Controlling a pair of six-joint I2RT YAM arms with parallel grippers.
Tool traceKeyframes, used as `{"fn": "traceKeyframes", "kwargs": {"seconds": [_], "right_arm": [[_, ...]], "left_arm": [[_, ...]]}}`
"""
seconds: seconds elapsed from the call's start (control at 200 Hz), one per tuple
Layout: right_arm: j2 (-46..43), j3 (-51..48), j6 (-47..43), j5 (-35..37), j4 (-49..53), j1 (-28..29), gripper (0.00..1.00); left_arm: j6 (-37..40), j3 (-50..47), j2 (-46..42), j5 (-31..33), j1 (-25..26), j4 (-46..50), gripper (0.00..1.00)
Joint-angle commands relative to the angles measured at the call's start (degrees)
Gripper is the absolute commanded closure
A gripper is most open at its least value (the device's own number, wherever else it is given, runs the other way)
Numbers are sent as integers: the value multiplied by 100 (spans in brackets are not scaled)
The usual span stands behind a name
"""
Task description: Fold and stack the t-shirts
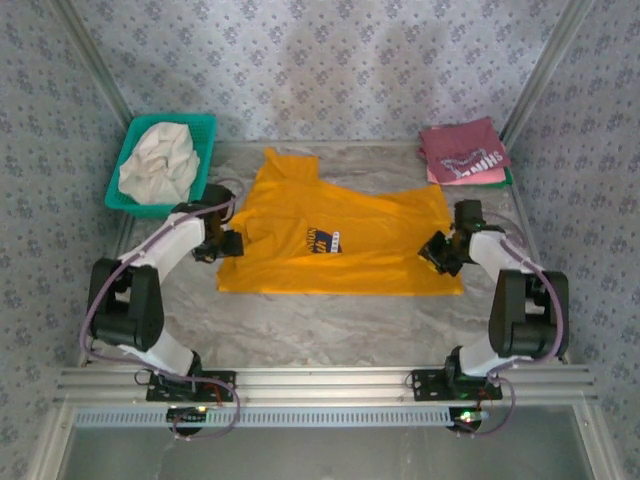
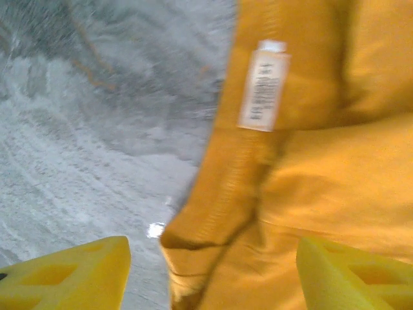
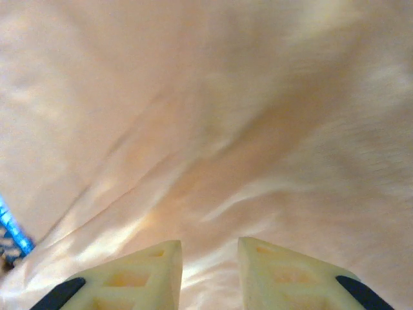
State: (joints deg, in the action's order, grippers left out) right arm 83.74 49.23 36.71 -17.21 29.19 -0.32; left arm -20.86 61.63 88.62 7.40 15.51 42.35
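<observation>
Far left corner: basket (image 1: 207,150) of pale cloth.
Left gripper (image 1: 222,245): spread wide, astride the left edge of the yellow shirt (image 1: 370,250).
Yellow shirt: flat at centre of tabletop (image 1: 330,320), long axis left to right, one end at each gripper.
Right gripper (image 1: 440,252): fingers slightly parted over its right end, nothing visibly pinched.
Far right corner: maroon shirt (image 1: 463,150) on pink shirt (image 1: 470,178).
</observation>
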Motion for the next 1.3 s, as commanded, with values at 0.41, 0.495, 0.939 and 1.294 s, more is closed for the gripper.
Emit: {"fn": "traceKeyframes", "kwargs": {"seconds": [0.41, 0.495, 0.939, 1.294], "right_arm": [[1425, 548, -111, -332, -441, 999, 100], [1576, 405, 104, -284, -466, 990, 100], [529, -1393, 1213, -36, -630, 1296, 100], [-720, -1798, 1385, 488, 63, 1158, 100]], "left_arm": [[-492, -724, 617, -1282, 307, -1695, 90], [-645, -1013, 691, -1402, 220, -1842, 90], [-1808, -2330, -223, -1148, 823, -1286, 99], [-2455, -2901, -2150, -491, 1027, -170, 85]]}}
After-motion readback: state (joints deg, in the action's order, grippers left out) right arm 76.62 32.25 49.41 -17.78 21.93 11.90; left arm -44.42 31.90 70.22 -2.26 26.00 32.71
